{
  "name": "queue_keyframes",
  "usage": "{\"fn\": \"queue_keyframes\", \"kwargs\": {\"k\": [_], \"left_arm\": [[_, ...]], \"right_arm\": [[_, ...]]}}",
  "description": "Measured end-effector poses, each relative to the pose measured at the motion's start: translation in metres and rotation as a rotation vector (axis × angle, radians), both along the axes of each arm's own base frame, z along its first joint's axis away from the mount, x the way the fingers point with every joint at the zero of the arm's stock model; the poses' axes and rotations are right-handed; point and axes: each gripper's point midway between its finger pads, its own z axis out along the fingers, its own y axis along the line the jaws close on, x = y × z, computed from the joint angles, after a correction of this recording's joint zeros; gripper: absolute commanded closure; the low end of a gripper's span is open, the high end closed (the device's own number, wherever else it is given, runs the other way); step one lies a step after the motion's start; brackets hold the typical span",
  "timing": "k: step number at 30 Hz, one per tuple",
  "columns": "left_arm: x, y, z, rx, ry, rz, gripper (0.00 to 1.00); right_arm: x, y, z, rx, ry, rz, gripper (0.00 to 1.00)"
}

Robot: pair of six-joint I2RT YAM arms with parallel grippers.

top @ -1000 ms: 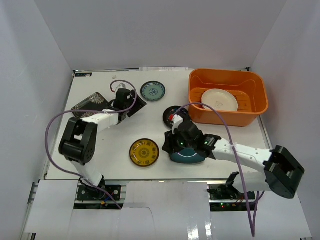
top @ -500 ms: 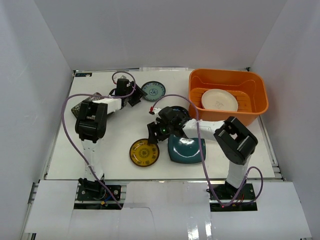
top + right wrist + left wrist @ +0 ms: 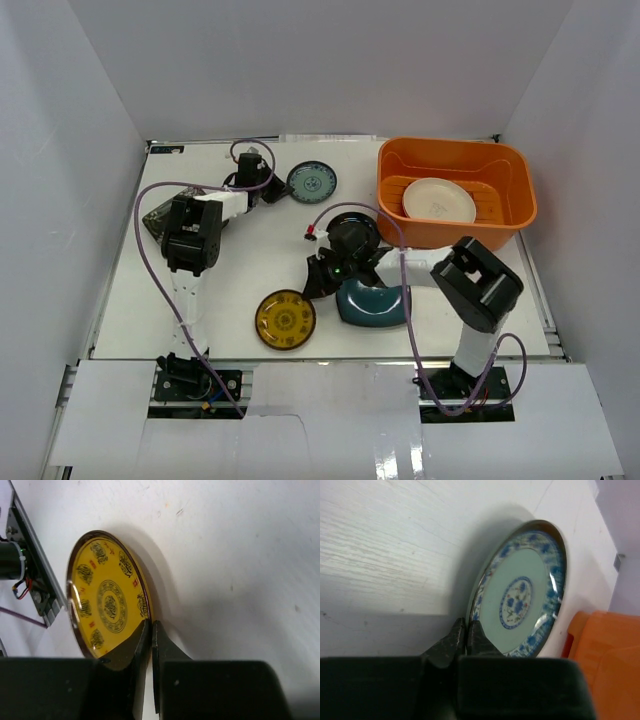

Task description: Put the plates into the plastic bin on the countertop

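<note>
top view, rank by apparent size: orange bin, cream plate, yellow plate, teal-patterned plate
1. orange bin
2. cream plate
3. yellow plate
4. teal-patterned plate; it lies farther from the camera, so the last two may really match.

both arms stretch low, left gripper [image 3: 466, 630] and right gripper [image 3: 151, 630] with jaws pressed together.

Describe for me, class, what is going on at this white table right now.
Two robot arms are clearing small plates into the orange rectangular plastic bin, where only a round cream plate lies so far. The left tool, fingers together, sits at the rim of the round teal-patterned plate. The right tool, also closed, is at the rim of the round yellow-patterned plate. Both plates are on the white countertop, outside the bin.
</note>
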Motion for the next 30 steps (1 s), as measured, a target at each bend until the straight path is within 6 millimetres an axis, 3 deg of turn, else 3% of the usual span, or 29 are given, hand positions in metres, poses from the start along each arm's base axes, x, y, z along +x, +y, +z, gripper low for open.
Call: {"fn": "queue_keyframes", "kwargs": {"k": [3,6,8,10,11,13,15,17,19,22,24,27,30], "left_arm": [[0.001,0.004,-0.001,-0.001,0.001,0.001,1.00],[-0.006,0.009,0.000,-0.010,-0.006,0.004,1.00],[-0.017,0.017,0.001,-0.011,0.000,0.013,1.00],[-0.033,0.023,0.002,-0.013,0.013,0.020,1.00],[-0.045,0.026,0.004,-0.013,0.023,0.024,1.00],[-0.063,0.033,0.011,-0.020,0.035,0.038,1.00],[-0.078,0.036,0.028,-0.034,0.018,0.048,1.00],[-0.090,0.036,0.055,-0.050,-0.029,0.048,1.00],[-0.099,0.032,0.092,-0.065,-0.111,0.042,1.00],[-0.112,0.015,0.153,-0.094,-0.254,0.009,1.00],[-0.123,-0.001,0.188,-0.107,-0.340,-0.026,1.00],[-0.140,-0.036,0.224,-0.115,-0.422,-0.107,1.00],[-0.152,-0.076,0.249,-0.122,-0.467,-0.195,1.00]], "right_arm": [[0.002,-0.017,0.031,0.035,-0.043,-0.045,0.92],[0.025,-0.034,0.102,0.146,-0.176,-0.138,0.92],[0.050,-0.058,0.159,0.236,-0.293,-0.237,0.92],[0.078,-0.092,0.205,0.297,-0.392,-0.361,0.92],[0.098,-0.119,0.227,0.320,-0.442,-0.451,0.92],[0.132,-0.175,0.251,0.309,-0.518,-0.637,0.92],[0.162,-0.233,0.262,0.257,-0.571,-0.837,0.92],[0.183,-0.287,0.262,0.195,-0.588,-1.008,0.92],[0.198,-0.334,0.249,0.129,-0.570,-1.154,0.92],[0.214,-0.390,0.211,0.011,-0.492,-1.322,0.92],[0.222,-0.406,0.181,-0.058,-0.423,-1.374,0.92],[0.229,-0.414,0.134,-0.152,-0.304,-1.393,0.90],[0.228,-0.416,0.104,-0.206,-0.217,-1.398,0.59]]}}
